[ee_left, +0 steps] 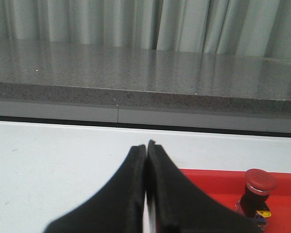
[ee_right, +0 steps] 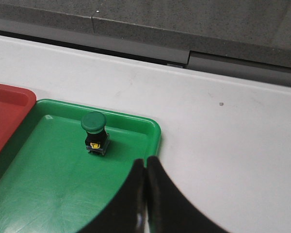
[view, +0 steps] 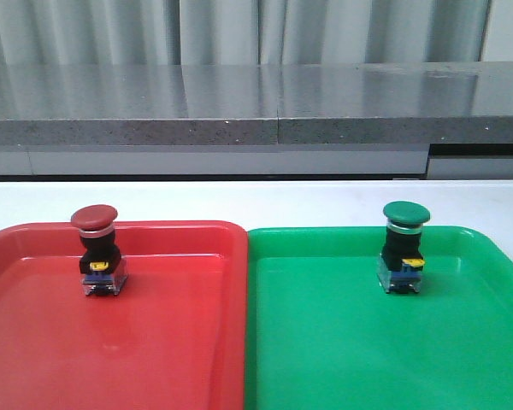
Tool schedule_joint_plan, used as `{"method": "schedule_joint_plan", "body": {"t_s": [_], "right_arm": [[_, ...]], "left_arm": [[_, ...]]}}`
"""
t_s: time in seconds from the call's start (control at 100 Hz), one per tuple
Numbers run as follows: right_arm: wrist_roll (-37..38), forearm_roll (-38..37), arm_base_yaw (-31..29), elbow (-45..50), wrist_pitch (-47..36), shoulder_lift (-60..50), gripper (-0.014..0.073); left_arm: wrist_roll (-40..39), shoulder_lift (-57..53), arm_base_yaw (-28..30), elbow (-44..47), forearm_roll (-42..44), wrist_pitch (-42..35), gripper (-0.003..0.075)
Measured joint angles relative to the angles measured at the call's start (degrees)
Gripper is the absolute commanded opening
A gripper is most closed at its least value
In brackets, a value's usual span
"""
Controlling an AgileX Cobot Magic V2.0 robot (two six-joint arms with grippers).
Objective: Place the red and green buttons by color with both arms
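Nearest, across the lower front view: red tray (view: 34,376) at lower left, green tray (view: 462,376) at lower right, rims side by side and touching or nearly so at centre. Upright in the red tray, toward its far left part: red button (view: 97,251), red cap, silver ring, black body, yellow tag, clear-blue base. Upright in the green tray, toward its far right part: green button (view: 402,248), same build, green cap. Well apart from each other, one per tray, colours matched. No arms in the front view.

Left wrist view: left tool (ee_left: 146,145) clenched at lower centre, black fingers pressed together, nothing between them, over the white tabletop (ee_left: 48,160); red button at lower right, standing in the red tray.

Right wrist view: right tool (ee_right: 145,161) likewise clenched and empty at bottom centre, just beside the green tray's rim; green button left of centre, inside the tray, apart from the tool.

Farther back: bare white tabletop, then grey speckled ledge (view: 256,102), then pale curtain (view: 239,30) along the top.
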Motion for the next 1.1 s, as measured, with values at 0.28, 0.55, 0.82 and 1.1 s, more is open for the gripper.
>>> {"method": "schedule_joint_plan", "body": {"t_s": [0.28,0.55,0.82,1.1], "right_arm": [[0.0,0.0,0.0,0.0,0.0,0.0,-0.0111],[0.0,0.0,0.0,0.0,0.0,0.0,-0.0111],[0.0,-1.4,0.0,1.6,-2.4,-1.8,-0.0111],[0.0,0.3,-4.8,14.0,-16.8,-12.0,-0.0111]], "left_arm": [[0.0,0.0,0.0,0.0,0.0,0.0,-0.0019],[0.0,0.0,0.0,0.0,0.0,0.0,-0.0019],[0.0,0.0,0.0,0.0,0.0,0.0,-0.0019],[0.0,0.0,0.0,0.0,0.0,0.0,-0.0019]]}}
